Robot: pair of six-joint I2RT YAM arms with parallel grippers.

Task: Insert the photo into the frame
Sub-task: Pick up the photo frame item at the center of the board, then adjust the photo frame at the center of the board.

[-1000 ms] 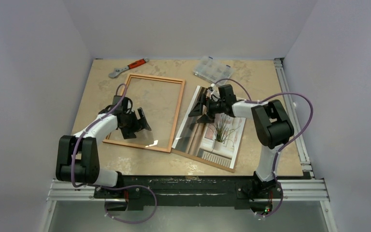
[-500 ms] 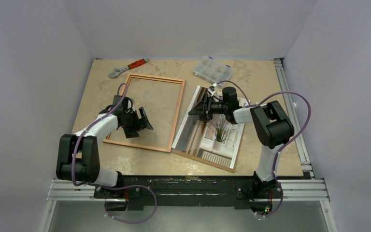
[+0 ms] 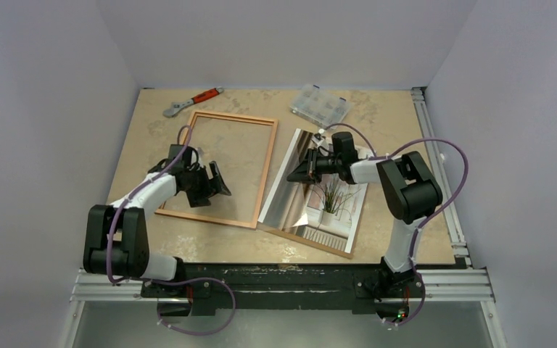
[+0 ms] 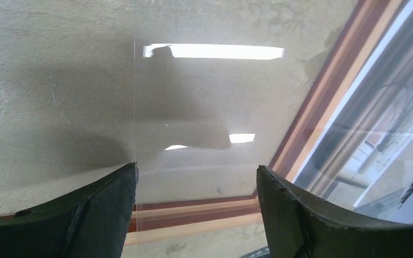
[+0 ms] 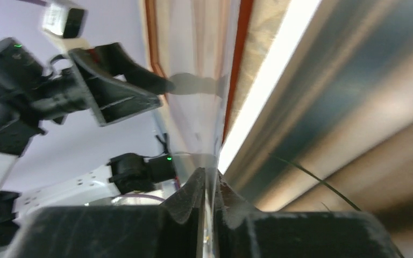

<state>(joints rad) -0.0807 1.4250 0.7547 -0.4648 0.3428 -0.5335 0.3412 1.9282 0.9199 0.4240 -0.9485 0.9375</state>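
Note:
The frame lies flat left of centre, red-orange rails up, with a clear pane held over it, reflecting lights. My left gripper hovers open over its lower right inside, with nothing between the fingers. The photo lies to the right of the frame, plant and curtains facing up. My right gripper is above the photo's left edge, about midway along it. In the right wrist view the jaws are pressed together on the clear pane, beside the photo's white border.
A brown backing board shows under the photo's near edge. A red-handled wrench and a clear plastic organiser box lie along the back. An aluminium rail runs down the table's right edge.
My right gripper has gone from open to shut above the photo's left edge, its wrist turning as it closed. The left gripper has barely moved.

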